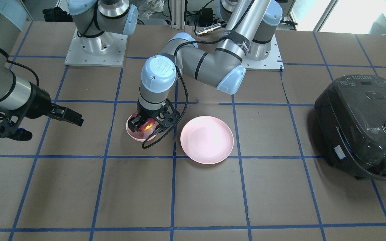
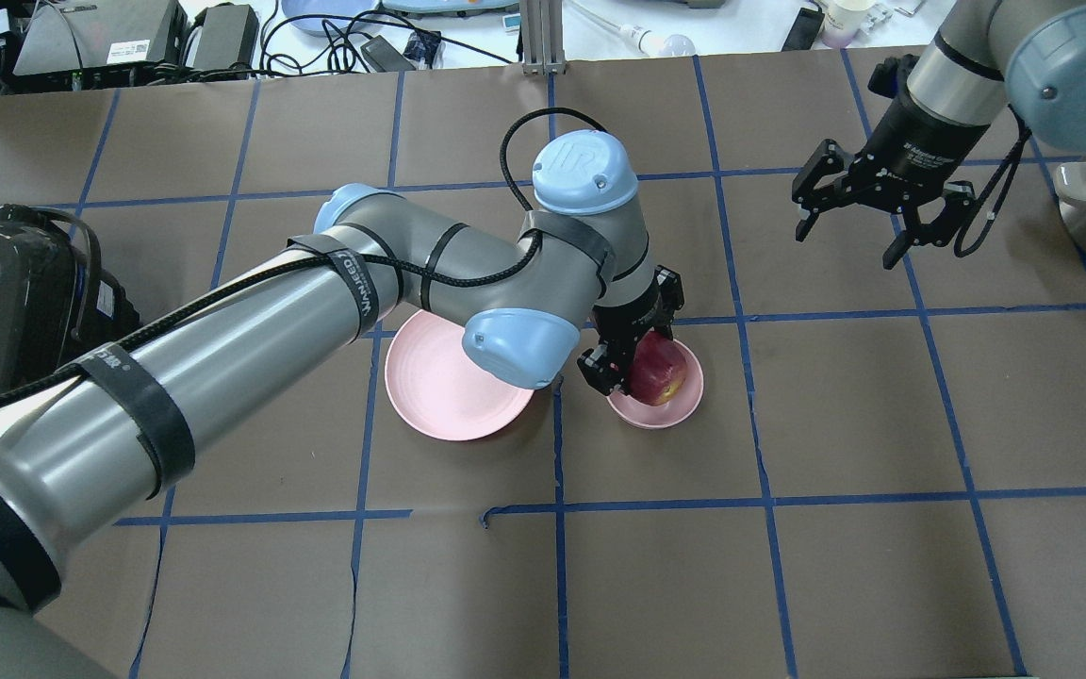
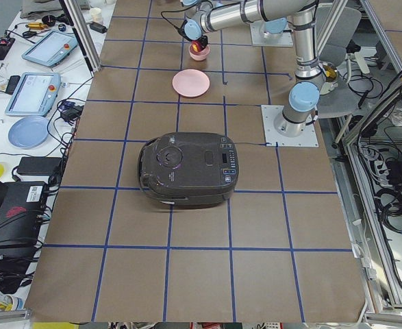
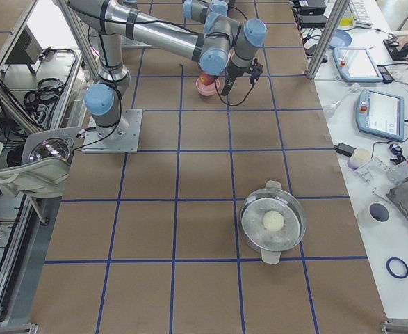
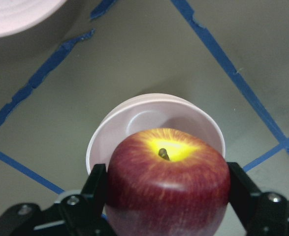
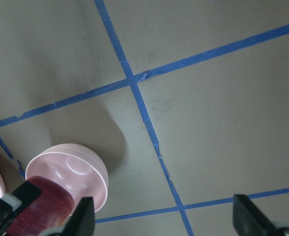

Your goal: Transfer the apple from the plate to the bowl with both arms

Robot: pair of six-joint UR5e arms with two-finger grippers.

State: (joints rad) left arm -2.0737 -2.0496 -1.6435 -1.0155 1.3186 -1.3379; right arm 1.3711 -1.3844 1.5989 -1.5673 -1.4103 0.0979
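Note:
My left gripper (image 2: 633, 363) is shut on the dark red apple (image 2: 659, 370) and holds it directly over the small pink bowl (image 2: 670, 412). In the left wrist view the apple (image 5: 169, 187) sits between both fingers (image 5: 96, 183), yellow stem end up, with the bowl (image 5: 110, 132) below it. I cannot tell whether the apple touches the bowl. The pink plate (image 2: 439, 387) lies bare beside the bowl, partly under the left arm. My right gripper (image 2: 847, 247) is open and empty, well off to the side of the bowl. Its wrist view shows the bowl (image 6: 70, 167) and the apple (image 6: 36, 211).
A dark rice cooker (image 1: 364, 124) stands on the robot's left side of the table. A steel pot (image 4: 273, 221) with a white object inside stands far on the robot's right side. Blue tape lines grid the brown table top.

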